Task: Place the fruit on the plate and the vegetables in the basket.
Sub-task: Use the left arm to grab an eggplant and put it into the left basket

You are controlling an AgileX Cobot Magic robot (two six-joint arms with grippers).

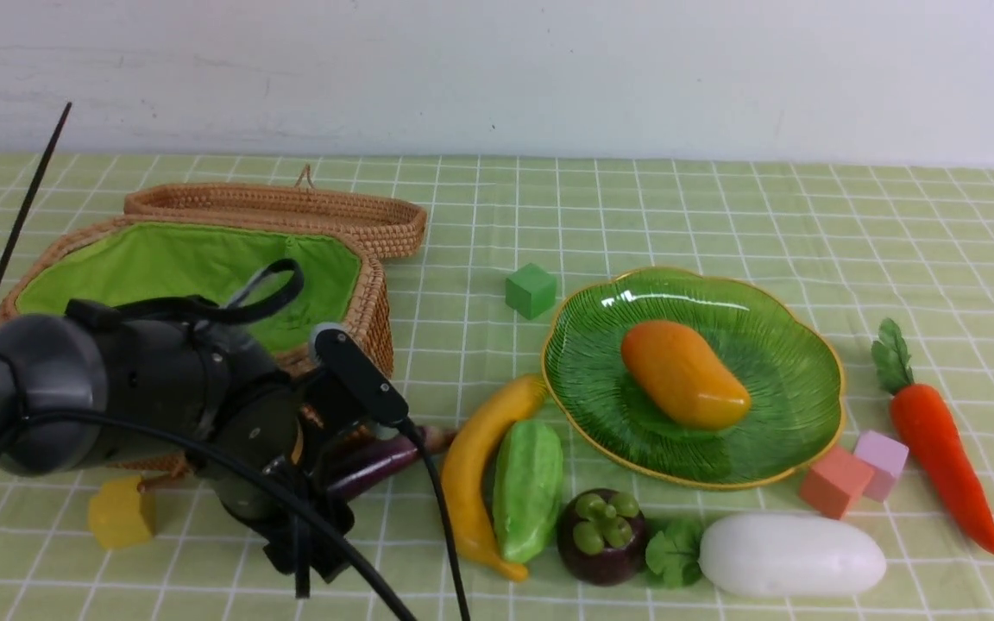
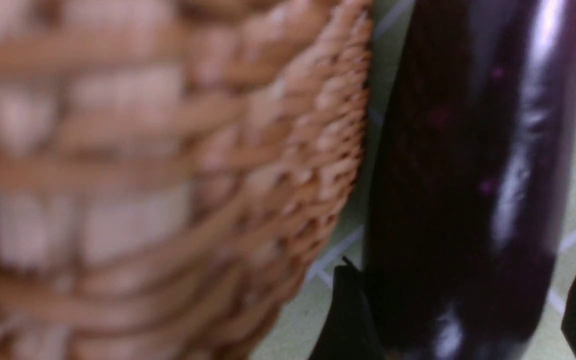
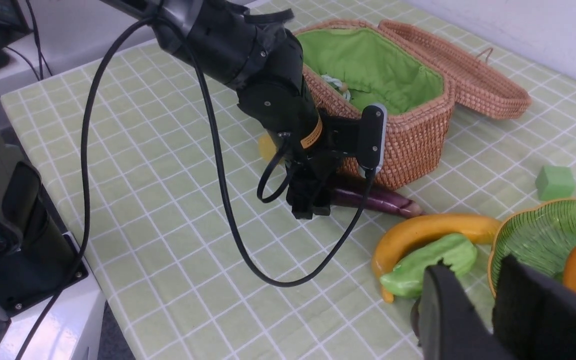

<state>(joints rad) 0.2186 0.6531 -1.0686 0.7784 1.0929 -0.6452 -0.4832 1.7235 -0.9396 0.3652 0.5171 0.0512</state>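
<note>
Basket: open at the left of the worktop, lid laid back behind it.
Left hand: low at the basket's front wall; we see its fingers spread wide either side of the eggplant, not clamped.
Eggplant: on the worktop, just beside the basket, outside it.
Banana and gourd: side by side, between eggplant and plate.
Mangosteen: between gourd and radish.
Plate: holds 1 fruit, the mango.
Radish: in front of the plate.
Carrot: far right.
Right hand: narrow gap, empty, near gourd and plate.
</note>
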